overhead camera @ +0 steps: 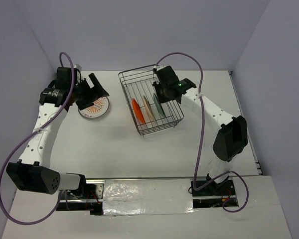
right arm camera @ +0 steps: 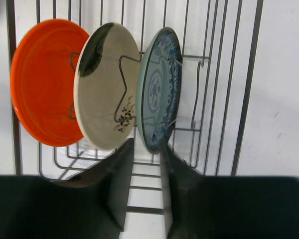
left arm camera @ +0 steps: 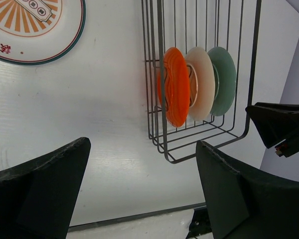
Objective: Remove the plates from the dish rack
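The dark wire dish rack (overhead camera: 127, 94) stands mid-table. Three plates stand upright in it: an orange plate (overhead camera: 136, 110), a cream plate (overhead camera: 147, 105) and a blue-green patterned plate (overhead camera: 158, 105). My right gripper (overhead camera: 162, 94) reaches into the rack. In the right wrist view its fingers (right arm camera: 120, 169) are drawn close together around the lower rim of the blue-green plate (right arm camera: 157, 89), which still sits in the rack. A white plate with orange rays (overhead camera: 94, 107) lies flat on the table left of the rack. My left gripper (overhead camera: 95, 88) hovers over it, open and empty.
The left wrist view shows the rack's end (left arm camera: 159, 74), the rayed plate (left arm camera: 35, 25) at top left and the table's front edge (left arm camera: 129, 216). White walls enclose the table on three sides.
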